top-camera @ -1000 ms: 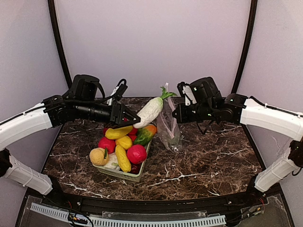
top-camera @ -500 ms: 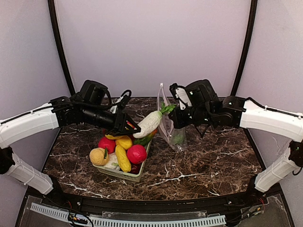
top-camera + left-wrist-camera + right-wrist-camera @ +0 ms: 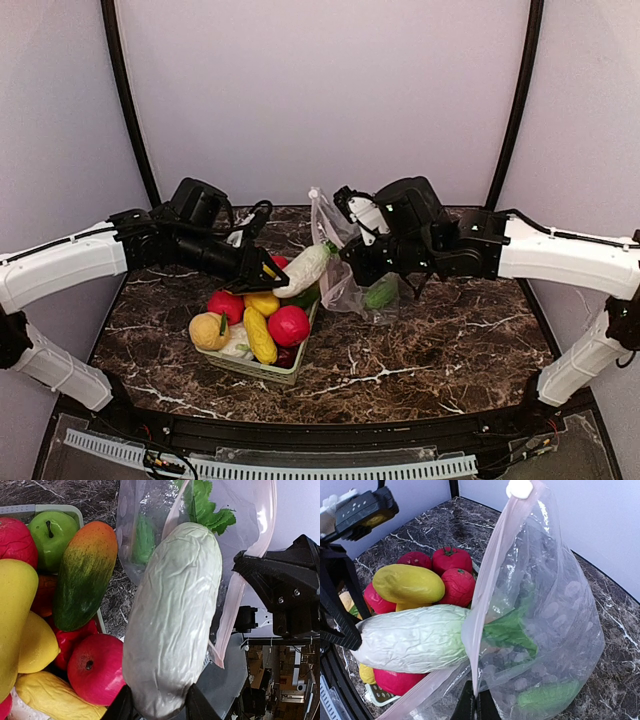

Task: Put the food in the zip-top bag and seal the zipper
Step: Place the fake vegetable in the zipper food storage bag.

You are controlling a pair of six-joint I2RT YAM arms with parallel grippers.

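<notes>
My left gripper (image 3: 155,711) is shut on the base of a white cabbage-like vegetable (image 3: 175,615) with green leaves; its leafy tip sits inside the mouth of the clear dotted zip-top bag (image 3: 555,630). My right gripper (image 3: 476,707) is shut on the bag's pink zipper strip (image 3: 485,605) and holds the bag upright and open; the white slider tab (image 3: 519,487) is at the top. A green vegetable (image 3: 547,695) lies at the bag's bottom. In the top view the white vegetable (image 3: 302,270) bridges my left gripper (image 3: 265,275) and the bag (image 3: 345,270).
A pale green slatted basket (image 3: 262,368) on the dark marble table holds several toy foods: a red apple (image 3: 288,325), yellow pieces (image 3: 258,335), a tan one (image 3: 207,331). The left wrist view shows a green apple (image 3: 50,532) and a mango (image 3: 85,575).
My left gripper has lowered the white vegetable, its leafy end entering the bag. My right gripper has moved left with the bag, meeting it.
</notes>
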